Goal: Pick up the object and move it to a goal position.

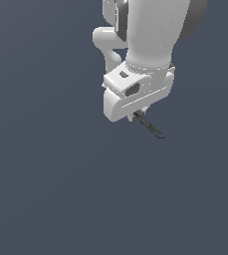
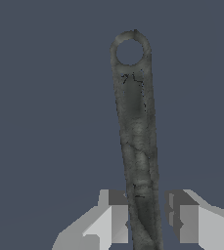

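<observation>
**Stick between the fingers, surface contact unclear**

Exterior view: white gripper (image 1: 141,113) sits low over the plain grey surface (image 1: 46,189), with the object (image 1: 149,125), a thin dark stick, poking out from under it toward the exterior view's right. No edges or corners of the surface show, so the spot cannot be fixed against them. No goal marker visible.

Wrist view: the stick runs straight out from between the two fingers (image 2: 114,219), ending in a small ring-shaped tip. One finger seems to touch its side; a narrow gap shows on the other. Jaws are partly closed around the stick, but a firm pinch cannot be told.

Whether the stick rests on the surface or hangs clear of it is not readable; no shadow helps.

Judgement: the grip is at one end, leaving most of the length cantilevered. That risks pivoting in transit if the pinch is light.
</observation>
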`<action>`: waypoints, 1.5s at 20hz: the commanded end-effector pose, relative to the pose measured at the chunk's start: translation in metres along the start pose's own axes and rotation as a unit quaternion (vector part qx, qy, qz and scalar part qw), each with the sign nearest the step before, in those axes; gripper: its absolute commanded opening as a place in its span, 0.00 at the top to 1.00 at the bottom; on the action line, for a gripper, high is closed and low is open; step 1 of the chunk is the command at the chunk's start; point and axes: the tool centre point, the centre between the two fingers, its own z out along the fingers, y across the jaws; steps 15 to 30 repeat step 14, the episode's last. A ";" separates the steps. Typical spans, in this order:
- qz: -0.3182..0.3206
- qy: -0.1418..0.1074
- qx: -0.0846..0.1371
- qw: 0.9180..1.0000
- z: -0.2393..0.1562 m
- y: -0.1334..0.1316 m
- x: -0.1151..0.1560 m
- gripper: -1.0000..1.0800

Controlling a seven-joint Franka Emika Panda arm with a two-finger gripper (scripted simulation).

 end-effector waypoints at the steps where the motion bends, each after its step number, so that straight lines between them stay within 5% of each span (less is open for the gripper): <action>1: 0.000 0.000 0.000 1.000 -0.012 0.002 0.005 1.00; 30: 0.000 0.000 0.000 1.000 -0.034 0.005 0.017 1.00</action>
